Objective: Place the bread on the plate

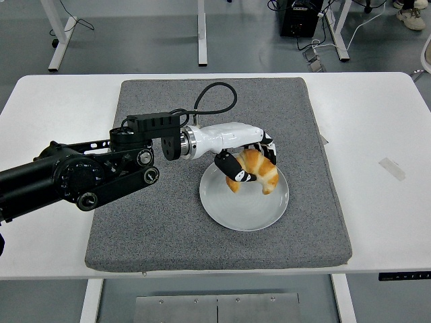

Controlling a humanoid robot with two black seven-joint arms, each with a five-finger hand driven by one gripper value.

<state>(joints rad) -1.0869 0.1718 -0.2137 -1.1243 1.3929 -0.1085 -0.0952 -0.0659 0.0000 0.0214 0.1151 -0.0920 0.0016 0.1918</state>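
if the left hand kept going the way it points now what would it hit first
The left hand, shut on the croissant, points right and down over the plate. The croissant would probably meet the plate's surface first, though its height above it is unclear.
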